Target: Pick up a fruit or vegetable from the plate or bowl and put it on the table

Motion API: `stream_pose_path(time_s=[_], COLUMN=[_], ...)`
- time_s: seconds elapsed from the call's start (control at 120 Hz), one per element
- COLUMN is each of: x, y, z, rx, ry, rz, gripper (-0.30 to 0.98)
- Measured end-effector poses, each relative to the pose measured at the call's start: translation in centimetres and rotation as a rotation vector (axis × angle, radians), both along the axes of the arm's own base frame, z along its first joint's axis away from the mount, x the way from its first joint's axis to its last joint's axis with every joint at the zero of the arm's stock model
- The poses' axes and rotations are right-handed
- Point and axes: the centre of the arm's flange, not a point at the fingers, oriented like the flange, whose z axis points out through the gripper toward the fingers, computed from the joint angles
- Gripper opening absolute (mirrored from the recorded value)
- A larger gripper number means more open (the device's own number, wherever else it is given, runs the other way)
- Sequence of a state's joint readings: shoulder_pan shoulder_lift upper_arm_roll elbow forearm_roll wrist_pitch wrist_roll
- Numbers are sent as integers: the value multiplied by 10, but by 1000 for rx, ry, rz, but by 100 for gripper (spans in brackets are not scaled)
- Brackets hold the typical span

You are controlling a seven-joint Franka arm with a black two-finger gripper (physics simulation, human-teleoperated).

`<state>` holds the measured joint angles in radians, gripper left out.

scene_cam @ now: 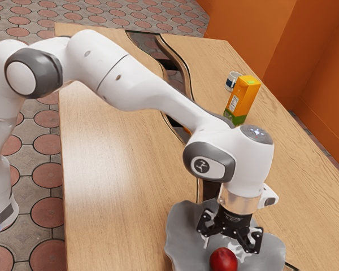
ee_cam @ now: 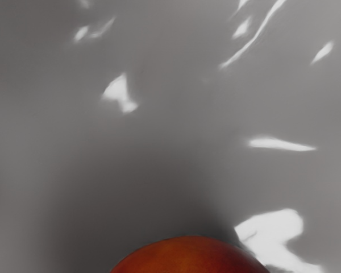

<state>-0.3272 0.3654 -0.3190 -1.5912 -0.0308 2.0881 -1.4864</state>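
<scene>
Orange walls (scene_cam: 322,62) rise beyond the wooden desk (scene_cam: 113,186), where a grey bowl (scene_cam: 178,226) holds a round red fruit (scene_cam: 223,261). The step in hand looks like lining up for the pick: the end effector (scene_cam: 229,246) is over the bowl, its fingers spread wide with nothing gripped, the fruit just beside or beneath them. Next it probably needs to centre, lower around the fruit and close before any lift toward the desk. Both views crop the fruit, and the exterior view also cuts off the bowl's near side; the exact kind of fruit and the remaining clearance are hard to judge.
</scene>
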Motion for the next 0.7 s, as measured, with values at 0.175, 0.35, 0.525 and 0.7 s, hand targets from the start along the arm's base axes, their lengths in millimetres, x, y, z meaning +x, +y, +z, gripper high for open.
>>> stream_pose_path(time_s=[0.175,0.35,0.525,0.7], x=[3,7,5,7], y=[-7,-8,-14,-13], z=[-9,-19,-22,-22], rx=[-10,-13,-19,-25], ry=[1,7,5,0], rz=[8,19,19,32], gripper=[69,69,69,53])
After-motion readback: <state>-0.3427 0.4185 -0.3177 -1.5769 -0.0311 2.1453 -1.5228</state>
